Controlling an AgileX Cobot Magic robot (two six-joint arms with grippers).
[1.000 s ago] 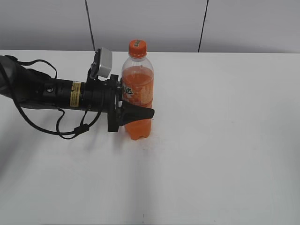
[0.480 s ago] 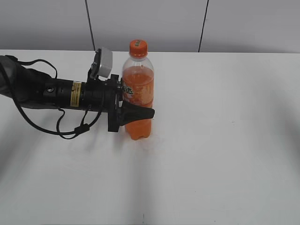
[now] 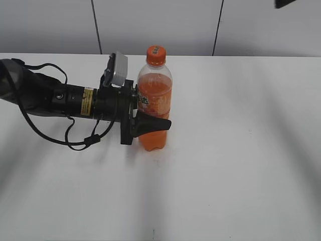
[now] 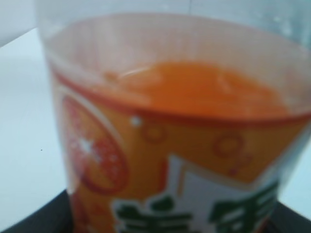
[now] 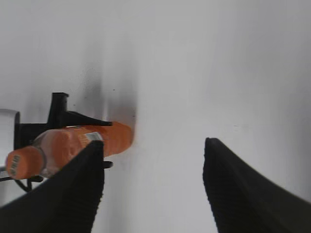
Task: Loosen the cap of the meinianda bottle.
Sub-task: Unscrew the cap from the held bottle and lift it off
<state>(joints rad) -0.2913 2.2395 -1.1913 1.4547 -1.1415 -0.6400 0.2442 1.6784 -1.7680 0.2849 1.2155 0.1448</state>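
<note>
The meinianda bottle (image 3: 154, 108) stands upright on the white table, with orange liquid and an orange label. Its small orange cap (image 3: 156, 55) sits on top. My left gripper (image 3: 150, 124) is shut on the bottle's waist, reaching in from the left. In the left wrist view the bottle's label (image 4: 170, 160) fills the frame, very close. My right gripper (image 5: 153, 148) is open and empty, high above the table; in its view the bottle (image 5: 82, 141) and cap (image 5: 19, 162) lie at the lower left. In the exterior view only a dark corner (image 3: 288, 3) shows at the top right.
The white table (image 3: 241, 150) stretches to the right and front of the bottle. A grey panelled wall (image 3: 165, 25) runs behind the table's far edge. The left arm's cables (image 3: 75, 140) loop over the table at the left.
My left gripper has moved the bottle a little to the right and toward the front. A dark part of the right arm has entered the exterior view's top right corner.
</note>
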